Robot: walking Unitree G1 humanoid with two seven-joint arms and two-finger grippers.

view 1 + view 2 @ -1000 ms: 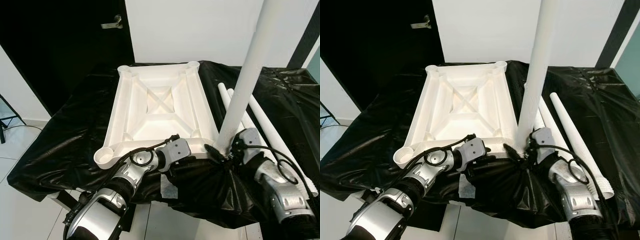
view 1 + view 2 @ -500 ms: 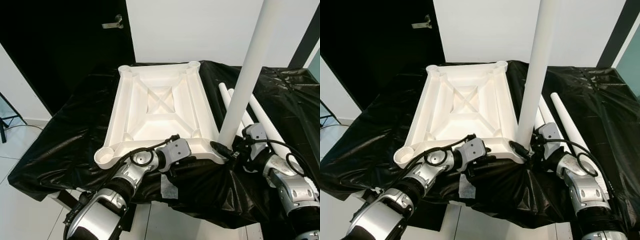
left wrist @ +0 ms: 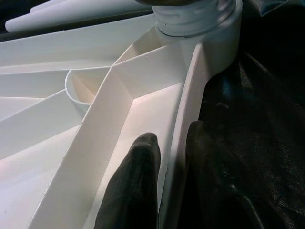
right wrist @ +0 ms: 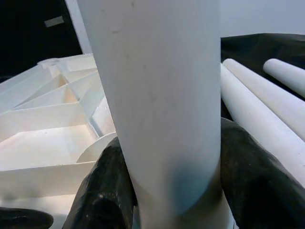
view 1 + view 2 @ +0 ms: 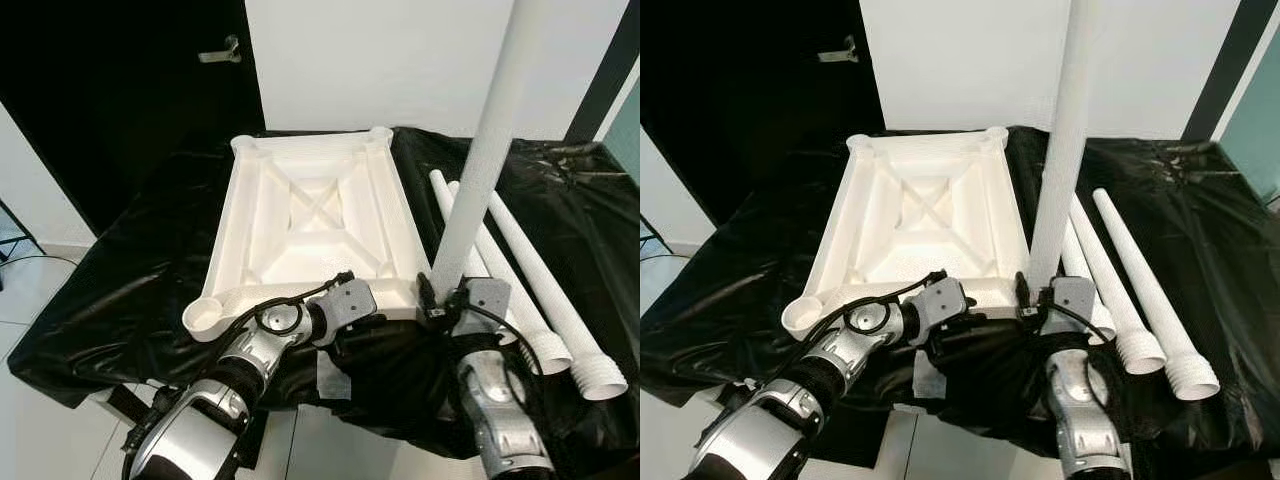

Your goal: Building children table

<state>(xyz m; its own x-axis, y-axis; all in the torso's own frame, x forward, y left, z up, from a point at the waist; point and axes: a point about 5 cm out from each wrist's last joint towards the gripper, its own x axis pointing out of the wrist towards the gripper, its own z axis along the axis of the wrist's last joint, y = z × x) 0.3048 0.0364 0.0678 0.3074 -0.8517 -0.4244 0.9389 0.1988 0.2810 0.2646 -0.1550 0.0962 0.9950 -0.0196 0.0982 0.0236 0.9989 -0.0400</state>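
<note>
From the head views, the upside-down tabletop (image 5: 310, 225) lies on the black-covered table (image 5: 120, 280), and the right gripper (image 5: 445, 303) holds a white leg (image 5: 480, 170) upright in the near right corner socket, probably to screw it in. Three spare legs (image 5: 1140, 275) wait toward the right edge. Left wrist view: the left gripper (image 3: 167, 191) pinches the tabletop's near rim, apparently steadying it. Right wrist view: black fingers (image 4: 102, 191) are clamped round the leg.

Before us, tabletop (image 5: 310, 215) inverted on sheet (image 5: 130, 270), upright leg (image 5: 478, 170) in its near-right corner socket, three legs (image 5: 530, 270) lying to its right.
</note>
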